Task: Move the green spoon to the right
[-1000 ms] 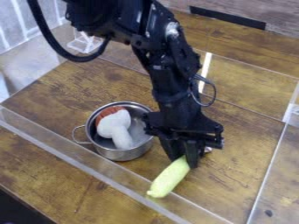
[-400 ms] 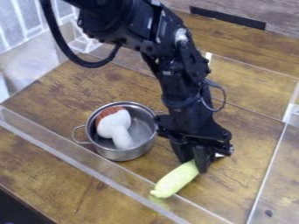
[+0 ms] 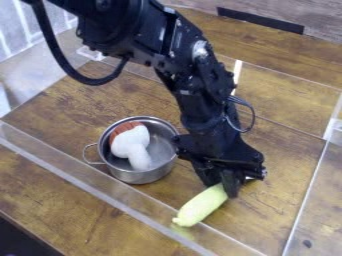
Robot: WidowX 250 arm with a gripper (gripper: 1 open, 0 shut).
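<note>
The green spoon (image 3: 199,206) lies on the wooden table near the front, its thick yellow-green handle pointing toward the lower left. Its upper end sits under my gripper (image 3: 226,184), which points steeply down and is shut on that end. The spoon's metal bowl is hidden behind the black fingers. The black arm (image 3: 187,70) reaches in from the upper left.
A steel pot (image 3: 132,152) holding a white-and-red item (image 3: 131,143) stands just left of the gripper. A clear plastic wall (image 3: 80,172) fences the front and left edge of the table. A bright reflection shows at the right edge.
The gripper and the spoon's upper end shifted a little to the right and toward the front, away from the pot. The arm's upper links swung slightly.
</note>
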